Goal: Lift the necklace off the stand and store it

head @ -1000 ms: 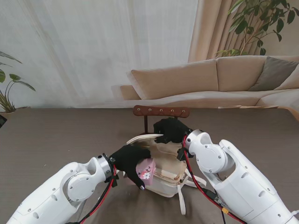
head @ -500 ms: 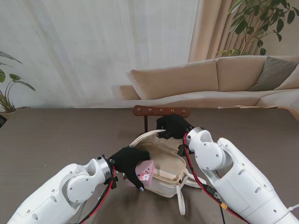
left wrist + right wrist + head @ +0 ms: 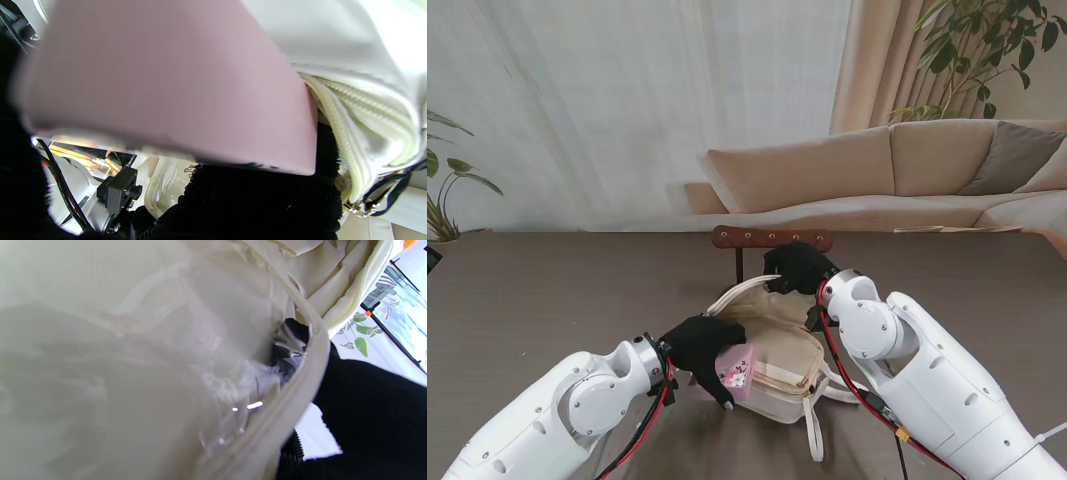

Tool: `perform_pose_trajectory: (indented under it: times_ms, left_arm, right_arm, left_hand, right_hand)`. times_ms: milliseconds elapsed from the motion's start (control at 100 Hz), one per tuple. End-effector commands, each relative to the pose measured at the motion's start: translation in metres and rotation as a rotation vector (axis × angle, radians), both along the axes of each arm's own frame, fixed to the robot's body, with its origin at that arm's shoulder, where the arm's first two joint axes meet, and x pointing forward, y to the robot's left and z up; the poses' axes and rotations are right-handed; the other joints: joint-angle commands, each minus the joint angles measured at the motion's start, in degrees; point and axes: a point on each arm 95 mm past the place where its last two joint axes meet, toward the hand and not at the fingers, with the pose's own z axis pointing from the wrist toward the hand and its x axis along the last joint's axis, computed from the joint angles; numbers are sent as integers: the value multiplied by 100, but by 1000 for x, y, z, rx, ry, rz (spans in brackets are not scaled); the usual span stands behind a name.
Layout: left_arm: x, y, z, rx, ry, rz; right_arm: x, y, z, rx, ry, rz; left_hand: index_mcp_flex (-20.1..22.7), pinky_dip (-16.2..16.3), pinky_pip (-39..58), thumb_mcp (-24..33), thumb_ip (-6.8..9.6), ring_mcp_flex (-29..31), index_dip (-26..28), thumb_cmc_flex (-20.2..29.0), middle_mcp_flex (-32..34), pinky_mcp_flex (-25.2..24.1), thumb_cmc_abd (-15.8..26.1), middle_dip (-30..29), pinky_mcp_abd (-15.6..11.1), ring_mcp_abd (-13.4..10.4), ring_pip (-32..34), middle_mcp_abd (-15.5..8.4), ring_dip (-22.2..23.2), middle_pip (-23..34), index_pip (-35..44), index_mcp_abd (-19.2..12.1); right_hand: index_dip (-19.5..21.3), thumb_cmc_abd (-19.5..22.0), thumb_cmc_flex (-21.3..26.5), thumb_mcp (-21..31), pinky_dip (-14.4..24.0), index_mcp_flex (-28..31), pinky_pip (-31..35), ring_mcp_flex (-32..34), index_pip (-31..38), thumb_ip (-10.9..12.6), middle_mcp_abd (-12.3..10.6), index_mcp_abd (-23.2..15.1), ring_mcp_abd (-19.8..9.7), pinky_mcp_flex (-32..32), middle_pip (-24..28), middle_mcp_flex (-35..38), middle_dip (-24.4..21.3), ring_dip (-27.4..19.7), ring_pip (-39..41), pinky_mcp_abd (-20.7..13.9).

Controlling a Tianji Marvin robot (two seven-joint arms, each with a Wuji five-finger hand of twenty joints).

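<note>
Looking down from the stand, I have the brown counter (image 3: 547, 290) filling the lower half of the view, with a cream bag (image 3: 777, 350) lying on it between my two arms. Its pale strap (image 3: 815, 435) trails toward me on the right side. Behind the bag, farther from me, stands the wooden stand (image 3: 772, 238) — a dark crossbar with small pegs on a post; I can make out nothing hanging from it.

My right hand (image 3: 799, 270) is clenched on the far edge of the bag, holding its open flap up; the right wrist view shows only pale fabric and a seam pressed close to the black glove.

My left hand (image 3: 705, 345) is at the bag's near left corner, fingers (image 3: 725, 395) grasping a small pink box (image 3: 739, 368) with a printed face. The left wrist view shows that box (image 3: 166, 83) touching the bag's zipper (image 3: 350, 140).

The necklace itself I cannot see in any view — where it lies I cannot tell.
</note>
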Motion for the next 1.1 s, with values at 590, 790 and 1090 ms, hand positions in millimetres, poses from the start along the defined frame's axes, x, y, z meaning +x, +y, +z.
perform_pose_trajectory:
  times_ms: [590, 790, 1090]
  left_arm:
    - [10, -16, 33, -35, -105, -40]
    - [15, -25, 37, -51, -131, -61]
    - [28, -36, 26, -49, -168, -73]
  right_arm:
    - [-12, 7, -6, 39, 51, 118]
    - [-13, 8, -6, 54, 63, 142]
    - [-15, 9, -6, 76, 79, 164]
  left_hand:
    - [496, 131, 441, 2489, 144, 483, 198, 3255, 555, 154, 931, 159, -303, -418, 2021, -808, 415, 607, 3911, -1168]
    - [496, 133, 441, 2492, 144, 480, 197, 3262, 541, 136, 940, 161, -301, -417, 2022, -818, 413, 603, 3911, -1168]
    - [496, 128, 420, 2471, 128, 402, 197, 3265, 510, 57, 965, 151, -291, -387, 1995, -811, 420, 578, 3911, -1168]
  right_hand:
    - [241, 416, 389, 502, 173, 102, 229, 181, 351, 178, 220, -495, -295, 1695, 55, 535, 82, -64, 11, 133]
    - [247, 419, 390, 496, 174, 96, 221, 181, 351, 182, 225, -520, -296, 1679, 49, 533, 90, -64, 11, 125]
    - [253, 419, 385, 495, 177, 101, 218, 180, 351, 183, 217, -532, -306, 1673, 54, 534, 105, -67, 6, 113]
